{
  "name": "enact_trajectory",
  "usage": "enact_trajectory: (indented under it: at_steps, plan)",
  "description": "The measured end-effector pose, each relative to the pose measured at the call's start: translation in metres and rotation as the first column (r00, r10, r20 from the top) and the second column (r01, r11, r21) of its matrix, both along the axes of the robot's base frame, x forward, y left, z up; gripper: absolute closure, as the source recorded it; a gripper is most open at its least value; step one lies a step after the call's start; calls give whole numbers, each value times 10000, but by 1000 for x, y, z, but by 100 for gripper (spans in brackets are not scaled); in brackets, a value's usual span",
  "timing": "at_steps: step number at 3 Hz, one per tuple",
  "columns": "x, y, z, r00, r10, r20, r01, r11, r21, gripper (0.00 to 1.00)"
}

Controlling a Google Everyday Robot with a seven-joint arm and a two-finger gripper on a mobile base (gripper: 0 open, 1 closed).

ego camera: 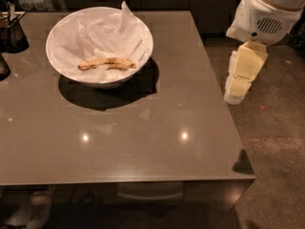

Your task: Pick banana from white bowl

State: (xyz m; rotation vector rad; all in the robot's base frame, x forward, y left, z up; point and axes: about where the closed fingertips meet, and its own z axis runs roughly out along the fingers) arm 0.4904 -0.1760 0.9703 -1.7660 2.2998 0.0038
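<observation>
A: White bowl [62, 28], wide and round with sloping sides, stood on the far left part of the table [143, 147]. Contents?

B: Crumpled white paper [121, 32] lined it, one peak rising above the far rim. The banana [107, 63] lay on the paper near the bowl's front wall, lengthwise left to right. It was slim, slightly curved, and yellow with brown blotches.

A: Table surface?

B: Grey-brown, smooth and glossy. Two small light reflections showed on it, and the bowl cast a dark shadow toward the front.

A: Other containers?

B: A dark container [13, 35] sat at the left edge with something upright inside; I could not identify it. A second dark object [3, 67] was cut off by the frame just in front of it.

A: Gripper?

B: The gripper [236, 92], cream-coloured and blocky, hung below a white arm housing [264, 18]. It was off the table's right edge, over speckled floor [281, 142] and well apart from the bowl. It held nothing I could see. It stood open.
</observation>
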Motion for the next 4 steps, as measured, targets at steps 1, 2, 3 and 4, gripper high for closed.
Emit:
enact_trajectory:
  at_steps: [1, 2, 3, 4]
  plan:
    - [5, 6, 2, 9997, 92, 209, -94, 9999, 87, 0]
    - [12, 14, 5, 9985, 414, 369, -428, 9984, 361, 0]
    - [35, 48, 16, 9895, 1329, 558, -1363, 9888, 605, 0]
    - [61, 81, 25, 9787, 1968, 589, -1997, 9787, 484, 0]
